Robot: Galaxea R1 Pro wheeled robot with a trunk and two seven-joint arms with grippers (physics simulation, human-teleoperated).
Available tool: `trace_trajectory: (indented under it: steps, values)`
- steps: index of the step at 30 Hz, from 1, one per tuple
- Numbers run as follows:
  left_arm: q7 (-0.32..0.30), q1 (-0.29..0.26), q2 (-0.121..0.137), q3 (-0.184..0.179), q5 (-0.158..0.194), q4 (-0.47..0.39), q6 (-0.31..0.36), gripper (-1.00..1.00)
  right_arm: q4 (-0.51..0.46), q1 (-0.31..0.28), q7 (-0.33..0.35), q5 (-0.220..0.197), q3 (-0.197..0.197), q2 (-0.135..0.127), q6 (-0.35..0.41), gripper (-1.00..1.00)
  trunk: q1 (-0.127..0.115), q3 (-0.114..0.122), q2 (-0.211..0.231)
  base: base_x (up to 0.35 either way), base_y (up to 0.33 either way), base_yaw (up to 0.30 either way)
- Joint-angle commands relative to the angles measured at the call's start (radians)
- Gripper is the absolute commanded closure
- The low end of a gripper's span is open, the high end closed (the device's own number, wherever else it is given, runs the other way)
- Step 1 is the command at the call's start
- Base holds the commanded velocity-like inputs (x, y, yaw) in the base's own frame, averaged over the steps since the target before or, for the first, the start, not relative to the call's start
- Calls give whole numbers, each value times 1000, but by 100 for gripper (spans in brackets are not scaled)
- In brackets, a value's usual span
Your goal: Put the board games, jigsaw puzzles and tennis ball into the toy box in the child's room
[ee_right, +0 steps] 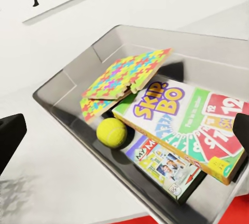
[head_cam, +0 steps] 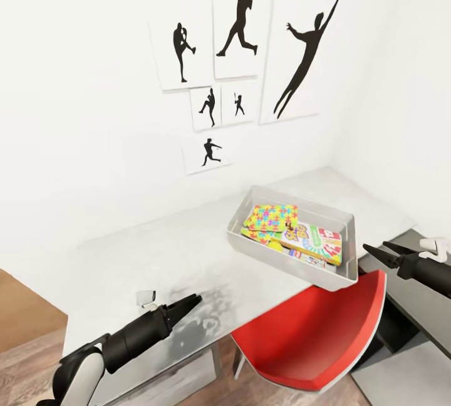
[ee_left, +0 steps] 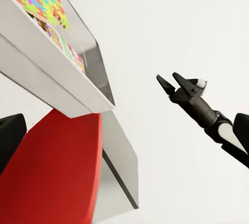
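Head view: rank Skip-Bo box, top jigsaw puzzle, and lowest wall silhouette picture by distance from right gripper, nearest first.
From the right gripper:
1. Skip-Bo box, in the toy box at the end nearest that gripper.
2. Top jigsaw puzzle, at the tray's farther end.
3. Lowest silhouette picture, up on the wall behind.

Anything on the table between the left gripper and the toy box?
Head view: only bare table between left gripper and toy box.

Skip-Bo box (ee_right: 189, 125) covers most of the illustrated game box (ee_right: 165, 166) beneath; lower puzzle box (ee_right: 98, 105) mostly under the upper puzzle box (ee_right: 129, 72).
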Motion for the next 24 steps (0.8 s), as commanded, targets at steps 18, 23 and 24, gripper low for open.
trace_trajectory:
  steps: [18, 23, 24]
  values:
    - [4, -5, 0, -46, 5, 0, 7, -100, 1, -5, 6, -10, 8, -3, -6, -100, 1, 28, -2, -213, -6, 0]
    - [5, -5, 0, -47, 5, 0, 7, -100, 1, -5, 5, -11, 8, -3, -6, -100, 1, 36, -2, -314, -1, 0]
    - [5, -5, 0, -48, 5, 0, 7, -100, 1, -5, 5, -11, 8, -3, -6, -100, 1, 38, -2, -318, -1, 0]
